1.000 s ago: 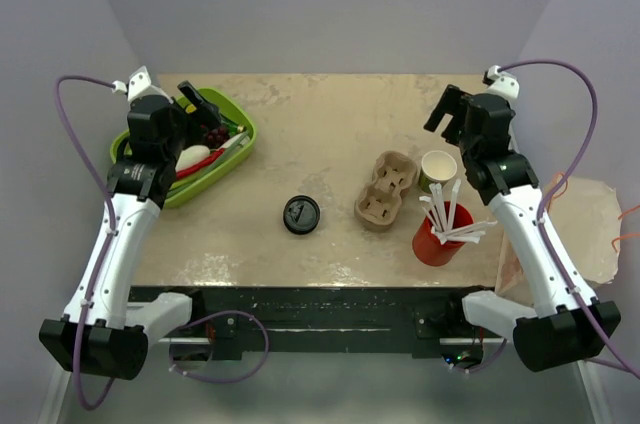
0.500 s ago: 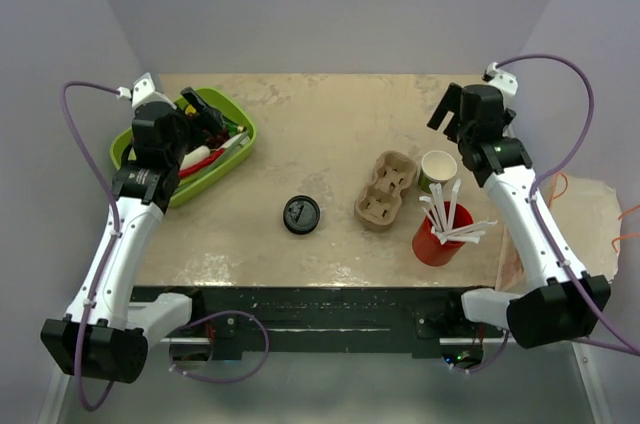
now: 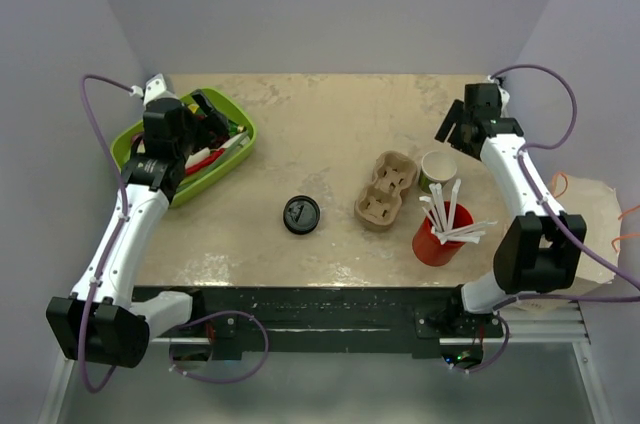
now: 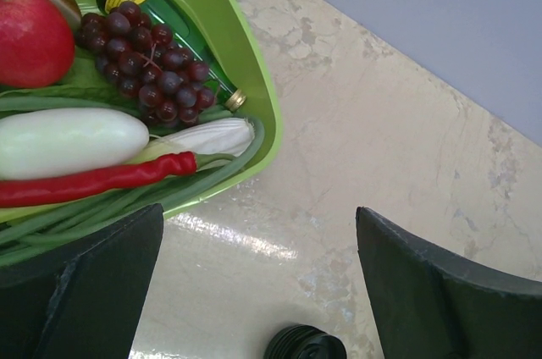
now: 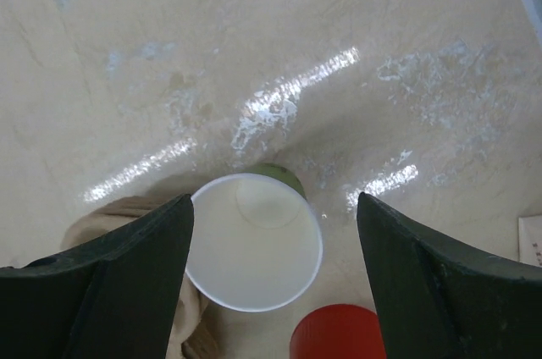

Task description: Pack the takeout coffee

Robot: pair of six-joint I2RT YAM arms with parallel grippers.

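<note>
At the far left of the table (image 3: 320,114), seen from above, a green tray (image 3: 240,144) sits near the back corner, and the left gripper (image 3: 213,112) hangs over its right part. In the left wrist view this gripper (image 4: 258,287) has its 2 fingers (image 4: 93,291) spread wide, with nothing between them. The tray (image 4: 254,80) there holds a red apple (image 4: 30,33), a bunch of dark grapes (image 4: 144,63), a green bottle (image 4: 165,24), a pale white vegetable (image 4: 68,143), a red chili (image 4: 93,181) and some long green stems. Right of the tray, near the middle of the table, a round black lid (image 3: 301,214) lies flat by itself; its edge also shows at the bottom of the left wrist view (image 4: 305,345). Further right is a brown cardboard cup carrier (image 3: 385,191) with 2 wells. Just beside its right end stands the green cup (image 3: 438,168), upright and open-topped, its cream inside showing. In front of it stands a red cup (image 3: 438,239) holding white straws. The right gripper (image 3: 450,126) is behind the green cup, toward the back of the table. In the right wrist view, the right gripper (image 5: 275,202) is opened wide, and the green cup (image 5: 254,240) shows between the 2 fingers (image 5: 110,274), with neither touching it.
</note>
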